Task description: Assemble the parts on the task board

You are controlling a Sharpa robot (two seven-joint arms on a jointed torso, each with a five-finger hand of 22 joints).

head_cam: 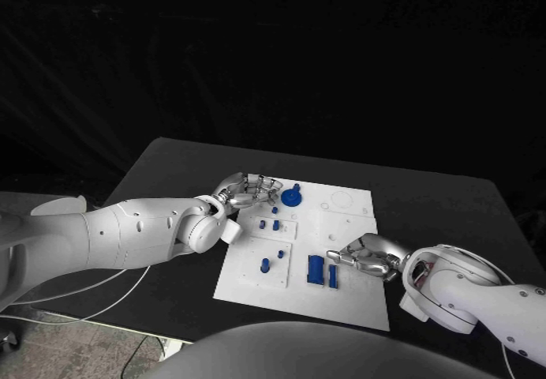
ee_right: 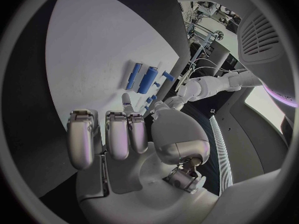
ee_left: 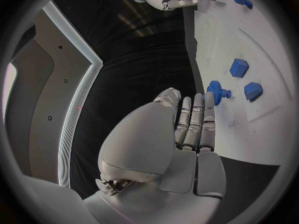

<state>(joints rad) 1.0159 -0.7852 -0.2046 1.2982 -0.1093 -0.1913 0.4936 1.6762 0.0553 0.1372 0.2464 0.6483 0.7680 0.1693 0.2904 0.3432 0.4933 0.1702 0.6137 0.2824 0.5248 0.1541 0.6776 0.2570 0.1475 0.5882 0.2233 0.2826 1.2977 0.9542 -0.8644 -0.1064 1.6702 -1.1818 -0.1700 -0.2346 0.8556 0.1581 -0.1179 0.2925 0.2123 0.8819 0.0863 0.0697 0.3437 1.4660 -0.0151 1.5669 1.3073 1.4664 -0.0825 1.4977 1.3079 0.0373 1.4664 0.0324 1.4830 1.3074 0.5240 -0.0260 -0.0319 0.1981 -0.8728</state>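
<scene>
Looking at the flat white plastic task board first: it lies in the middle of the matte black table, with the small blue plastic parts scattered over it. The round blue gear-like part with a short stub sits just beside the left hand's fingertips, and the left wrist view shows its toothed rim right past them. Two long blue rectangular bars lie side by side just next to the right hand, toward the robot's left. Between the two hands are a few small chunky blue pegs and a little rounded blue piece.

The silver left hand hovers at the board's far corner, fingers straight, together, holding nothing; my guess is it's lined up to nudge or pick the gear. The silver right hand sits over the board's edge with fingers curled closed together, nothing in them as far as I can tell, probably parked near the bars for a grab.

Everything looks hard and smooth, board glossy-ish, parts moulded. Can't tell which pieces are seated in slots versus just lying loose.
</scene>
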